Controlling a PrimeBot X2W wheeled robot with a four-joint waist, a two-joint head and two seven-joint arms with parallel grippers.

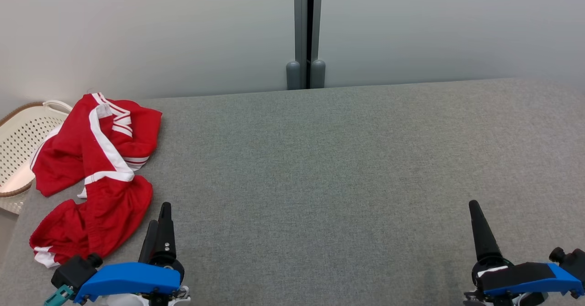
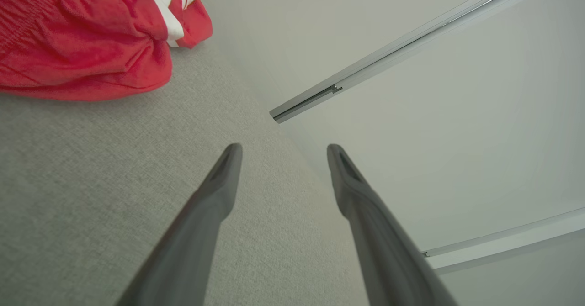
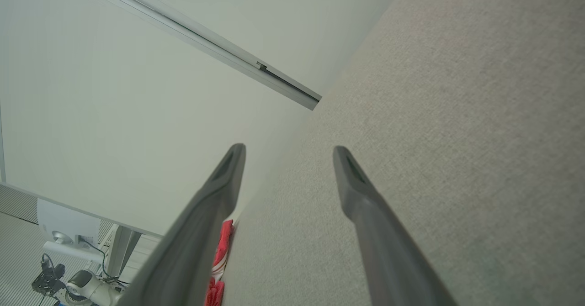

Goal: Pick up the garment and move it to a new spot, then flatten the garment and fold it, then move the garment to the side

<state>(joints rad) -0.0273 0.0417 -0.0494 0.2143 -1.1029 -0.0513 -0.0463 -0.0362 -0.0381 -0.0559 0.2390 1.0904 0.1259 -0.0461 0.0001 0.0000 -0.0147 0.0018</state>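
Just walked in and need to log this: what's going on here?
A robot faces a grey table. A red garment lies crumpled at its left end, by a white basket. The left gripper and right gripper are both open and empty near the front edge; the garment is not yet picked up.

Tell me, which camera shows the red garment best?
The head view: it shows nearly the whole crumpled red garment. The left wrist view catches one bunched part; the right wrist view just a red sliver.
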